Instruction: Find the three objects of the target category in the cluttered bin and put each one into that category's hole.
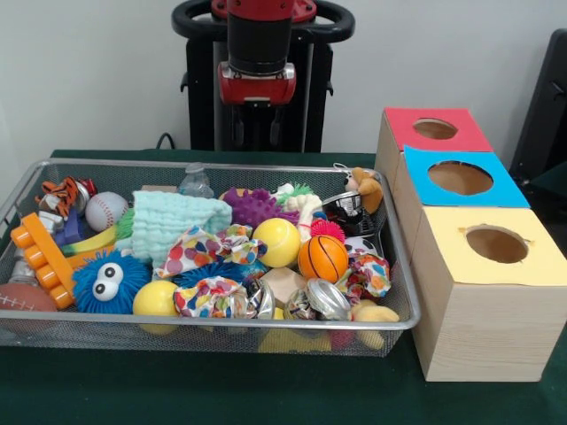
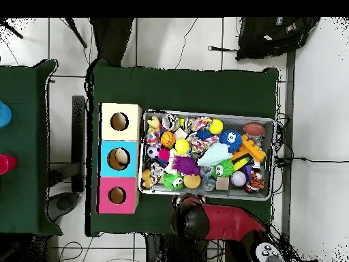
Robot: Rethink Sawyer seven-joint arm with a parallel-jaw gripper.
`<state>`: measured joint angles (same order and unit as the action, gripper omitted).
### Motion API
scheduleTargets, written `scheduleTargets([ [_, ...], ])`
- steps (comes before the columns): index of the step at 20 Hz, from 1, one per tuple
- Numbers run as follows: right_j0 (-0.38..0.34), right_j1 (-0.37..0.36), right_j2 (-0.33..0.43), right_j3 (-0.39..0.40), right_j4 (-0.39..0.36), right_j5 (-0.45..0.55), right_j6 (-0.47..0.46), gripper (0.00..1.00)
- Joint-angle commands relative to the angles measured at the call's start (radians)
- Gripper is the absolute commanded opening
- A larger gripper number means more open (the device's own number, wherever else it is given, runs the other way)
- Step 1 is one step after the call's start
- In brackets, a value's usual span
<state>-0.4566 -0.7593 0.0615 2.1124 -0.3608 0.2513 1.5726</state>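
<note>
The wire mesh bin is full of toys; it also shows in the overhead view. One clear plastic bottle stands at the bin's far edge, half hidden behind a mint cloth. I cannot make out other bottles in the clutter. The blue-panelled hole is the middle one of three on the wooden box to the right of the bin; from overhead the blue hole has something pale inside. My gripper hangs open and empty above and behind the bin's far edge, close to the bottle.
A red-panelled hole and a yellow-panelled hole flank the blue one. Crushed shiny cans lie near the bin's front rim. An orange basketball, yellow balls, a blue furry toy and a baseball crowd the bin.
</note>
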Motion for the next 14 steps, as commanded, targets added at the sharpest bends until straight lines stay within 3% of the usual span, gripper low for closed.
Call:
scheduleTargets([
  [1, -0.044, 0.076, 0.095, -0.149, -0.059, -0.073, 0.033, 1.00],
  [14, -0.130, 0.115, 0.138, -0.224, -0.125, -0.039, -0.013, 1.00],
])
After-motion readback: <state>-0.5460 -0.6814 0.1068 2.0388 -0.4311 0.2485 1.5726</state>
